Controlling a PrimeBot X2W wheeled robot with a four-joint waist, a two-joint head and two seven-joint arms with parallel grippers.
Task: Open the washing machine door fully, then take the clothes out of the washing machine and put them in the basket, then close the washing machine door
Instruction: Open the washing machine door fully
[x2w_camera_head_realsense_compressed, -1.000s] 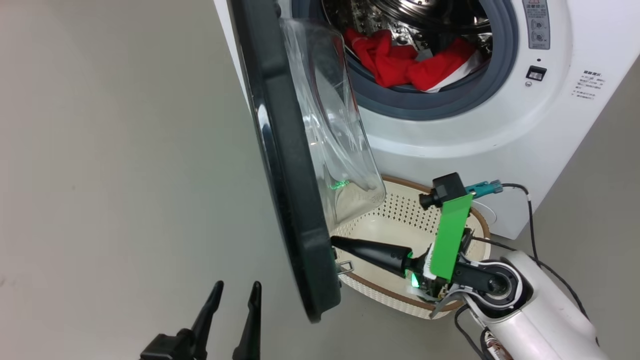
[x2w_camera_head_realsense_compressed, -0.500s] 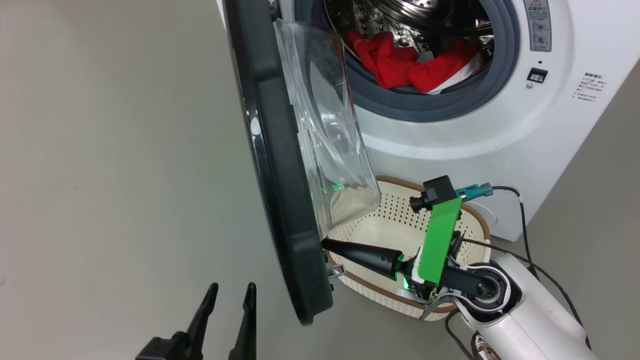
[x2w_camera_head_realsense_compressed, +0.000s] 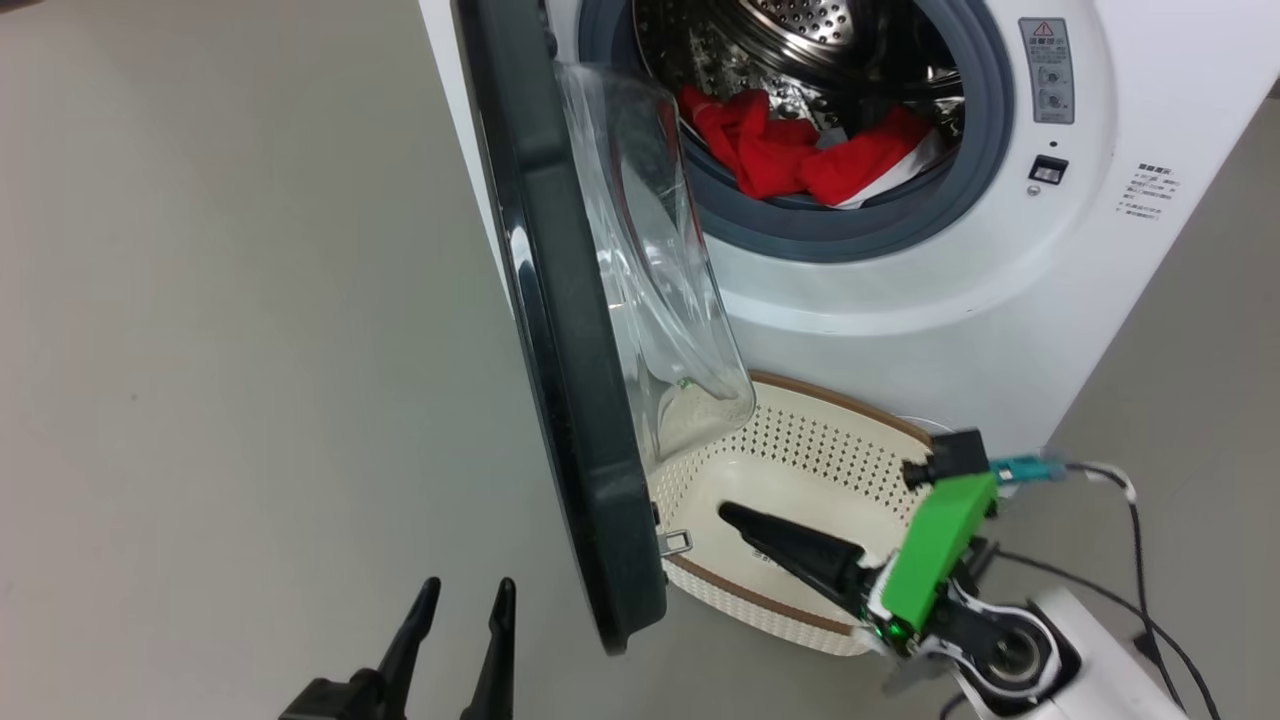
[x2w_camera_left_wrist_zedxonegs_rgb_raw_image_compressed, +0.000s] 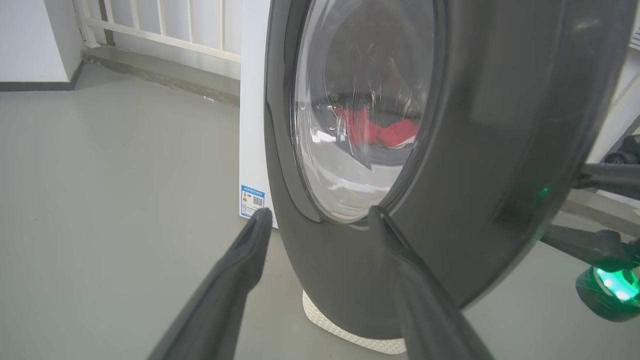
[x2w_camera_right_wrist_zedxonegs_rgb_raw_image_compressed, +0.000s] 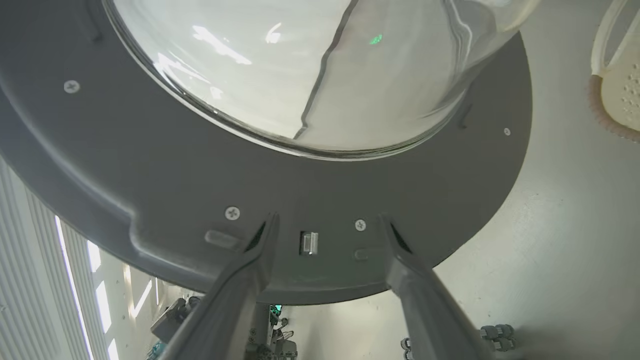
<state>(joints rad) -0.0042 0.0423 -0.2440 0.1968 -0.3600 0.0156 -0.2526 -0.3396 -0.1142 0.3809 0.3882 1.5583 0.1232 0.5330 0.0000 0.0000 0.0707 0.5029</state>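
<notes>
Inside drum (x2w_camera_head_realsense_compressed: 800, 35) — red clothes (x2w_camera_head_realsense_compressed: 775, 160), white trim

The left gripper (x2w_camera_head_realsense_compressed: 470, 588), black with two long tapered fingers, is seen with jaws spread. The right gripper (x2w_camera_right_wrist_zedxonegs_rgb_raw_image_compressed: 327, 220), likewise black, is spread wide, a green plate (x2w_camera_head_realsense_compressed: 935, 550) mounted at its wrist.

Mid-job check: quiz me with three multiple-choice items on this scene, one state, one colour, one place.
1. The right pincer is: A shut, empty; B open, empty; C shut on a towel.
2. The cream perforated plastic basket's rim is: A blue; B brown; C black.
3. The soft bright red clothes lie: A in the basket; B in the right pincer; C in the white washing machine's steel drum.
Answers: B, its fingers stand spread, gripping nothing; B, a brown band tops the basket; C, red cloth shows inside the drum.
</notes>
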